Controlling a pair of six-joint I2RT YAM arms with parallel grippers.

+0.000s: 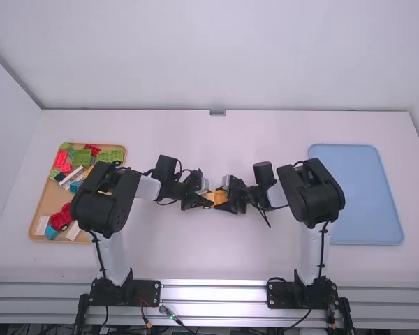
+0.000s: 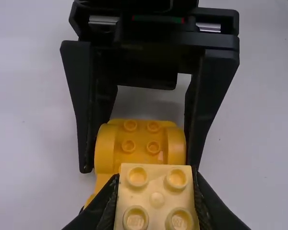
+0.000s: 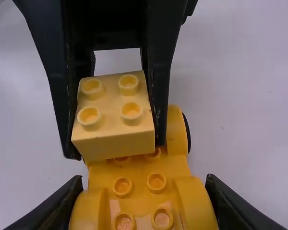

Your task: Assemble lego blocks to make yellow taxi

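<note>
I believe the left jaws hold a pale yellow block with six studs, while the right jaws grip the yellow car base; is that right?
The pale yellow block has four studs, not six, as the right wrist view shows; the rest is right.

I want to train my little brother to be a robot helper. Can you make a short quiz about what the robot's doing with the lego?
1. What does the left tool hold: (a) a green block, (b) the pale block or (c) a blue block?
2. True or false: the tan tray has red pieces on it.
3. How many round studs are on top of the pale block?

Key: 1. b; 2. true; 3. four
</note>
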